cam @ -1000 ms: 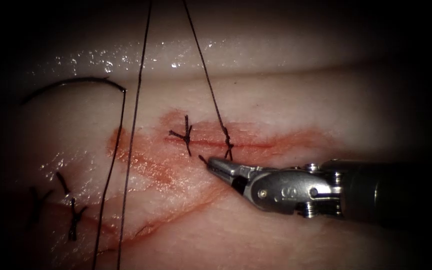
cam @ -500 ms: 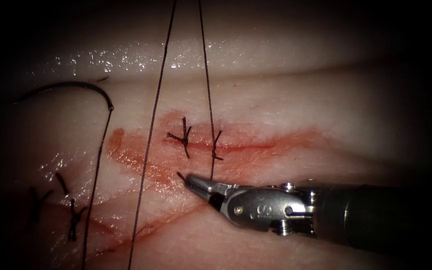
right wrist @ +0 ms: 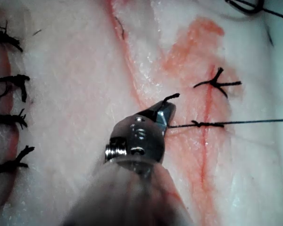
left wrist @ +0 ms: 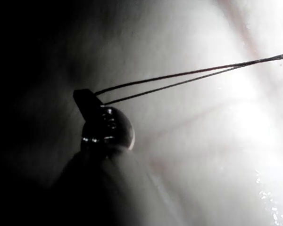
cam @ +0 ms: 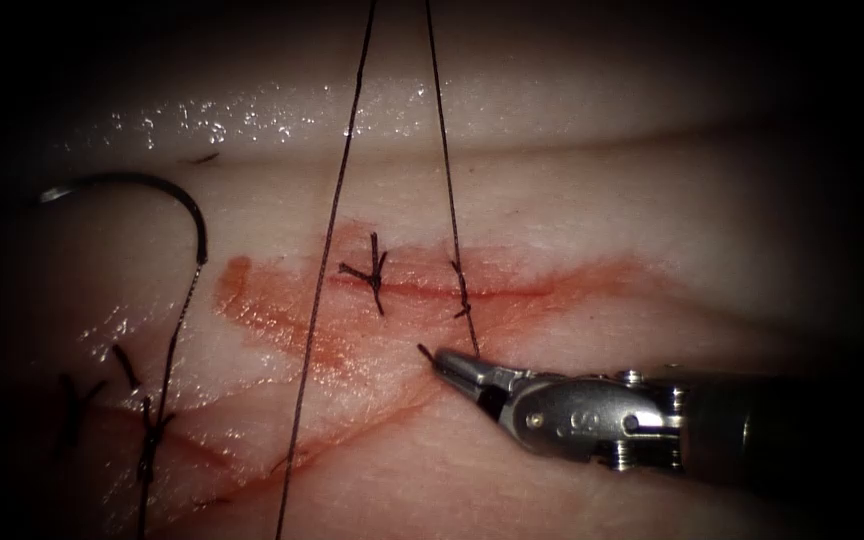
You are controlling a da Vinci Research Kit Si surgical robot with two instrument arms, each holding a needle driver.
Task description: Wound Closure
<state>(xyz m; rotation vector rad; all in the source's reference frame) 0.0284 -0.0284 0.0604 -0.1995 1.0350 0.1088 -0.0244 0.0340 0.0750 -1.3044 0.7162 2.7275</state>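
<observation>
The right tool [cam: 444, 358] sits just below the cut [cam: 512, 292], jaws clamped on the short tail of thread [cam: 424, 350] that pokes past their tip. Above those jaws a knot [cam: 462, 295] lies on the cut, beside a finished stitch [cam: 374, 272] to its left. 2 strands of thread [cam: 337, 230] run up and away from the tissue [cam: 572, 210]; in the left wrist view the left tool [left wrist: 88, 100] grips both strands [left wrist: 188, 77], jaws closed on them. Over the last second the right tool swung left and came back, and the knot reads tighter, so this looks like knot tightening. The needle [cam: 157, 190] lies free on the tissue, well left of the right jaws, not in the flesh. The next move likely calls for steady, opposed tension without lifting the knot off the cut.
</observation>
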